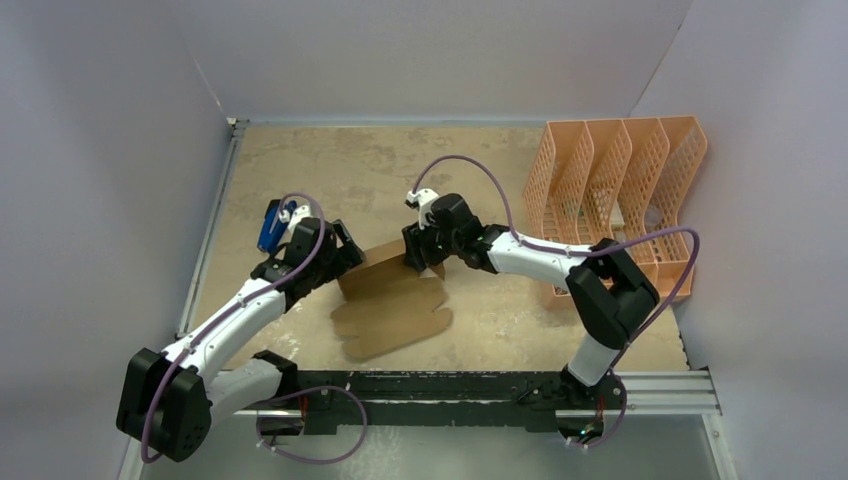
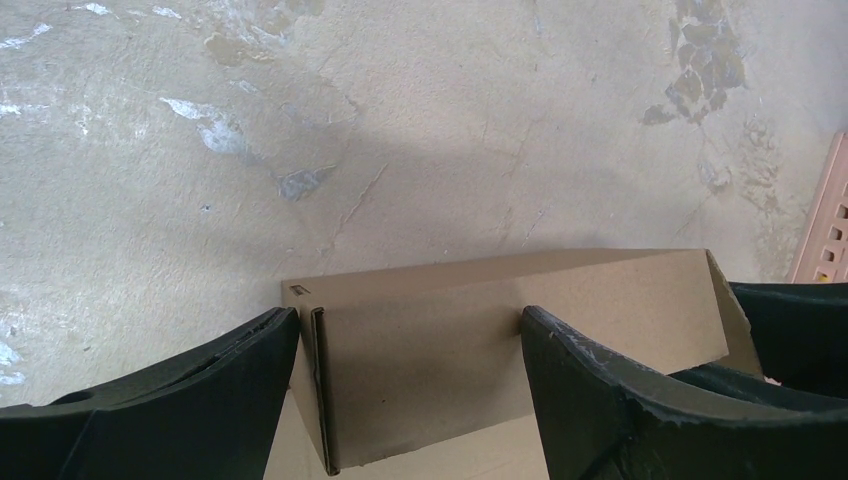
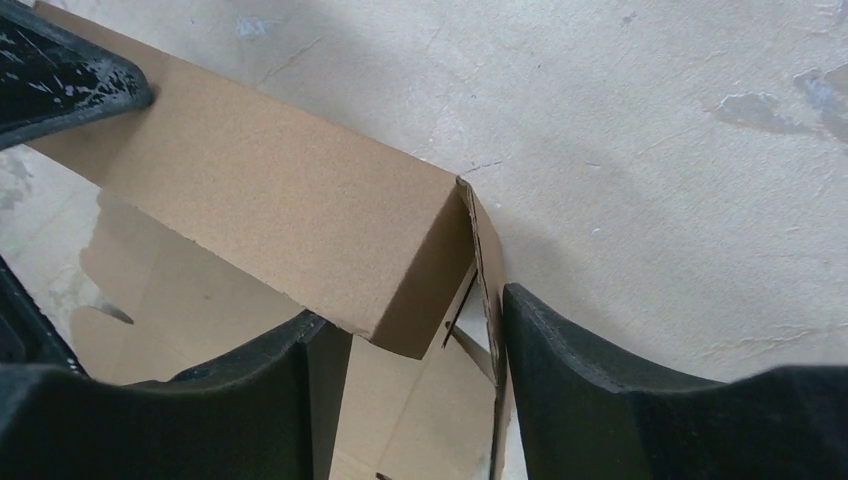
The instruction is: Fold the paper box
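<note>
**Paper box part-folded at mid-table, an open gripper at each end**

Top external view: the paper box (image 1: 395,300) is seen near the middle of the table (image 1: 330,160), as plain brown cardboard. Its far part is raised into a wall, while the near part lies flat with rounded tabs toward the arm bases. The left gripper (image 1: 345,255) is placed at the left end of the raised wall and the right gripper (image 1: 420,258) at its right end. A peach-orange file organizer (image 1: 620,190) stands well apart at the far right.

Left wrist view: the left gripper (image 2: 408,318) is held wide open. The left end of the box's (image 2: 430,340) upright wall is framed between its fingers (image 2: 200,390), one of which lies just beside the folded end flap. Nothing is clamped. A dark part of the other gripper is seen past the wall's far end, and an edge of the organizer (image 2: 830,220) at the right border.

Right wrist view: the right gripper (image 3: 415,305) is seen with its jaws apart, set astride the end corner of the box (image 3: 270,200). One finger (image 3: 600,400) lies just beside the thin end flap; a gap is left on the other side, so no grip is shown. Whether the flap is actually touched cannot be told. The flat base is visible below the wall.
</note>
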